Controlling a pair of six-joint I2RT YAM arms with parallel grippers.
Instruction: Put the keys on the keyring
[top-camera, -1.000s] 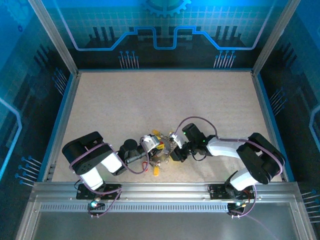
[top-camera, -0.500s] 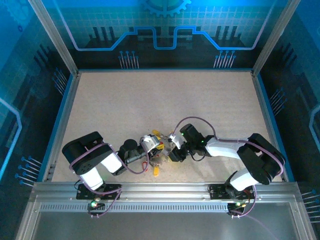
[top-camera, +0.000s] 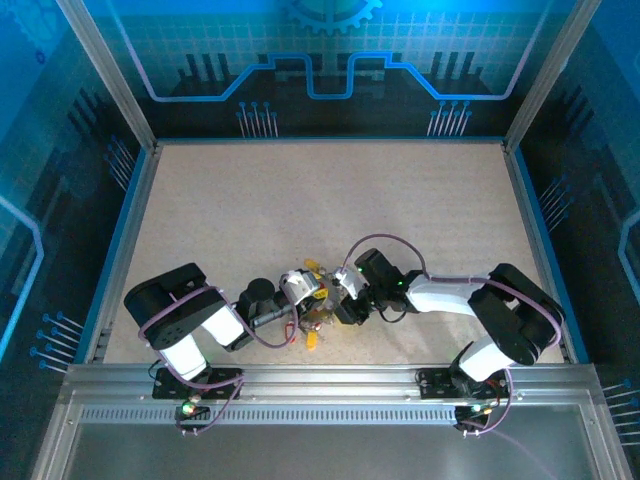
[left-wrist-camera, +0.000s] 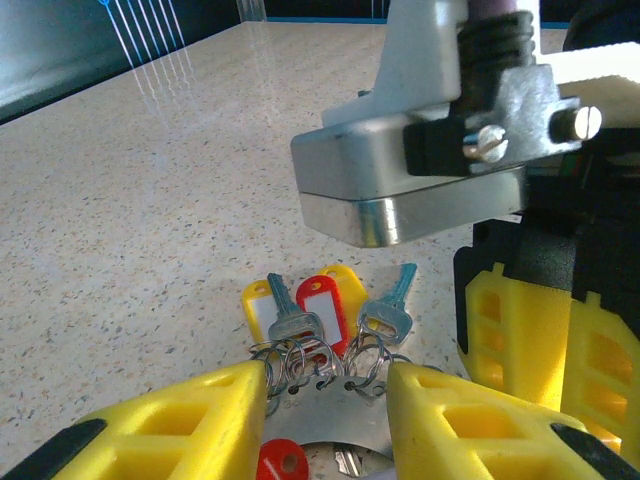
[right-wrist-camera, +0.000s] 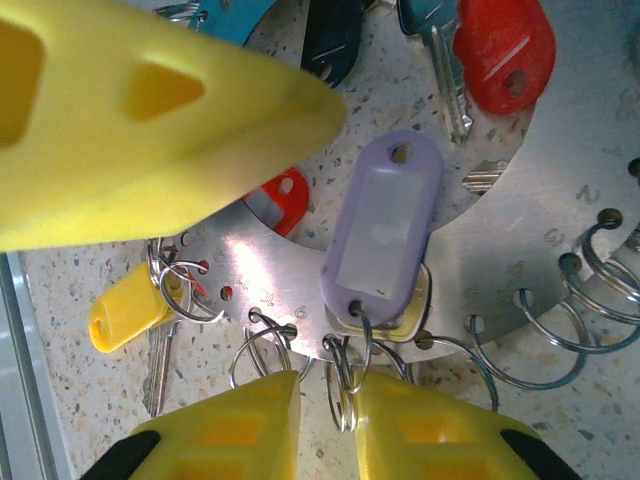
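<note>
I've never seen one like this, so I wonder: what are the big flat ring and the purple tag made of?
The keyring looks like brushed metal: silvery, glary, with punched holes. The purple tag seems to be matte plastic, smooth and rounded, with a paler label window.

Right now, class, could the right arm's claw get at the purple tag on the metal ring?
Probably yes. The purple tag lies on the metal ring just ahead of the right claw, with only small wire loops between.
</note>
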